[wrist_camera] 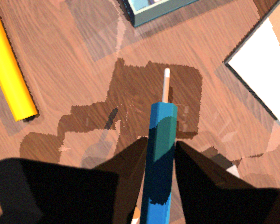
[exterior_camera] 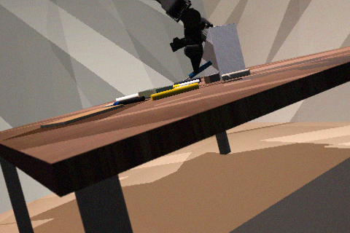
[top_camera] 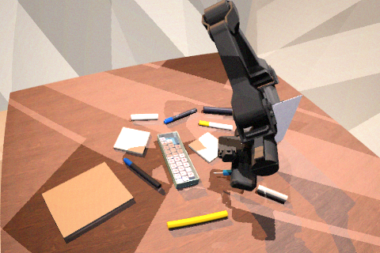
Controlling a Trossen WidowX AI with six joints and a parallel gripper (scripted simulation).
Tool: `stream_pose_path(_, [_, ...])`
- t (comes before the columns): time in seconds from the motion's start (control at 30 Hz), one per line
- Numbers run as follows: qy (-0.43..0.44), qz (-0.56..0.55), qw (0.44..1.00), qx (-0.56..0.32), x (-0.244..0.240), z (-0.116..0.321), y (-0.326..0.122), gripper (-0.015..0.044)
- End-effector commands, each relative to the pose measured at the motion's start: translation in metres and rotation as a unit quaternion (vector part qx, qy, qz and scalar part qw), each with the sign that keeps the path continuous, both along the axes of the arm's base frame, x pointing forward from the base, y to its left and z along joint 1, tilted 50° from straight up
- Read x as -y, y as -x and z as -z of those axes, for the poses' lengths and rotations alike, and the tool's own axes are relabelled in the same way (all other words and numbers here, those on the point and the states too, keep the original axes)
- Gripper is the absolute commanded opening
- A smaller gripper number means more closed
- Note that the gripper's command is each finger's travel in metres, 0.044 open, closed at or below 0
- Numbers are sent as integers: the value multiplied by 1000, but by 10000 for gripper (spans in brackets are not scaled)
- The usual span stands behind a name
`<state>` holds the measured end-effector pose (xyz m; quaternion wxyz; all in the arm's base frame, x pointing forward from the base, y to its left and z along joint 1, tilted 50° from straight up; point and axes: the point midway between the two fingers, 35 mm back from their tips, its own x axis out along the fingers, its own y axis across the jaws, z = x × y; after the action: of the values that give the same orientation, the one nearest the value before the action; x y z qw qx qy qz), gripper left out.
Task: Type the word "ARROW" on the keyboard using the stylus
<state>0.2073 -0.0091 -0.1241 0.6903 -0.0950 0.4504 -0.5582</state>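
My gripper (wrist_camera: 161,145) (exterior_camera: 196,72) is shut on the blue stylus (wrist_camera: 160,160) (exterior_camera: 204,67) (top_camera: 226,172). The stylus is held a little above the desk, tilted, with its thin pale tip lower and pointing toward the keyboard. The keyboard (top_camera: 178,159) (wrist_camera: 165,11) lies left of the gripper in the top view. Its near corner shows at the top of the wrist view, and the stylus tip is short of it. The fingertips are partly hidden behind the gripper body in the top view.
A yellow marker (top_camera: 198,220) (wrist_camera: 15,75) lies near the front. A white notepad (top_camera: 210,149) (wrist_camera: 262,65) lies beside the keyboard. Several other pens, a second white pad (top_camera: 132,140), a large tan pad (top_camera: 88,198) and an upright grey panel (top_camera: 288,117) (exterior_camera: 229,49) stand or lie around.
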Motion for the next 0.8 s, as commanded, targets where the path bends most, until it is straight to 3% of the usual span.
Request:
stream_pose_path(0.0, [-39, 48, 998, -15, 1, -6, -11, 0])
stream_pose_path(0.77, [-251, 256, 933, -24, 33, -64, -60, 0])
